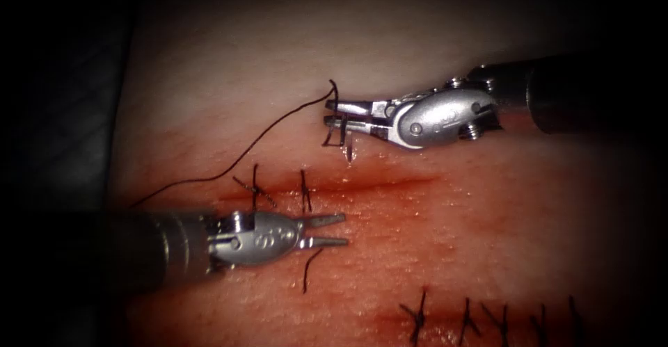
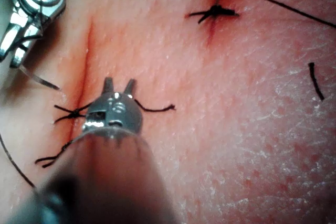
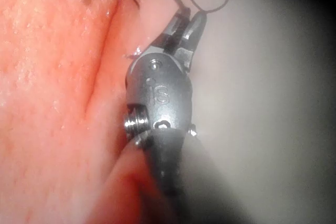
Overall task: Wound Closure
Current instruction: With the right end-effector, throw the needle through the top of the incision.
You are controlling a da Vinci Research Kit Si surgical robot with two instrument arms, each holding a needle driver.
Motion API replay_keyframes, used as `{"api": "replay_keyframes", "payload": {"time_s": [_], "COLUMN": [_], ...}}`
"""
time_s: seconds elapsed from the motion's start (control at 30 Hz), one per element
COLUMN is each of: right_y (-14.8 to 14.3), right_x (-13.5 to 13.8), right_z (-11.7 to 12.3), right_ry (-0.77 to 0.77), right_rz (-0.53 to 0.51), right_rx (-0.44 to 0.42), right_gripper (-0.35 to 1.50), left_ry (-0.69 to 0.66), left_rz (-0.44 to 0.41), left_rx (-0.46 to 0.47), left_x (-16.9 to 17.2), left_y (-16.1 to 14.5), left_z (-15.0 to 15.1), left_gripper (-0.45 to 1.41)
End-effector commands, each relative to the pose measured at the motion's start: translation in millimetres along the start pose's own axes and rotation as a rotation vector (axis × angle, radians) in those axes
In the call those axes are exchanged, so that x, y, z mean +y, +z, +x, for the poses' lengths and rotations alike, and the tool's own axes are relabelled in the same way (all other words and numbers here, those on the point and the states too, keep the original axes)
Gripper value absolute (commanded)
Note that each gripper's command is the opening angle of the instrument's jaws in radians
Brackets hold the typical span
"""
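The cut (image 1: 390, 181) runs across the tissue (image 1: 452, 249), with two dark stitches (image 1: 305, 190) at its left end. My right tool (image 1: 328, 113) is above the cut, open near the curved needle (image 1: 348, 142). The needle hangs down with its point at the tissue just above the cut edge. Black thread (image 1: 257, 142) loops over these jaws and trails down to the left. In the left wrist view the needle (image 2: 39, 80) curves out under the right tool (image 2: 11, 53). My left tool (image 1: 342, 229) (image 2: 118, 83) lies below the cut, open and holding nothing.
A second row of several dark stitches (image 1: 466, 319) sits on the tissue at the lower right. A short thread tail (image 1: 309, 270) lies just below the left tool. Red fluid stains the tissue along the cut. A loose thread end (image 2: 315, 80) rests on the tissue.
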Motion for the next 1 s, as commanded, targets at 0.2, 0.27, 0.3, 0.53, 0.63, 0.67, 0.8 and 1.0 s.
{"api": "replay_keyframes", "payload": {"time_s": [0.2,0.27,0.3,0.53,0.63,0.67,0.8,1.0], "right_y": [-0.3,-0.6,-0.8,-2.8,-3.4,-3.5,-3.5,-3.7], "right_x": [-4.5,-5.7,-6.2,-8.3,-8.5,-8.5,-8.9,-9.5], "right_z": [0.7,1.1,1.3,1.2,0.2,0.1,-1.7,-4.0], "right_ry": [-0.2,-0.268,-0.301,-0.377,-0.387,-0.394,-0.358,-0.258], "right_rz": [0.032,0.045,0.055,0.048,0.062,0.062,0.087,0.135], "right_rx": [-0.005,-0.016,-0.025,-0.05,-0.07,-0.07,-0.09,-0.135], "right_gripper": [-0.35,-0.35,-0.35,-0.35,-0.35,-0.35,-0.35,-0.35], "left_ry": [0.006,0.006,0.006,0.007,0.0,-0.001,0.0,-0.003], "left_rz": [0.029,0.036,0.038,0.012,0.026,0.024,0.023,0.021], "left_rx": [-0.036,-0.042,-0.045,-0.093,-0.102,-0.1,-0.095,-0.093], "left_x": [-0.2,-0.2,-0.2,0.4,0.6,0.7,1.1,0.9], "left_y": [-0.7,-0.8,-0.8,-1.9,-1.3,-1.1,-0.6,-0.4], "left_z": [-0.7,-0.8,-0.8,-1.7,-1.1,-1.0,-1.0,-0.8], "left_gripper": [0.05,0.05,0.05,0.0,0.0,0.0,0.02,0.02]}}
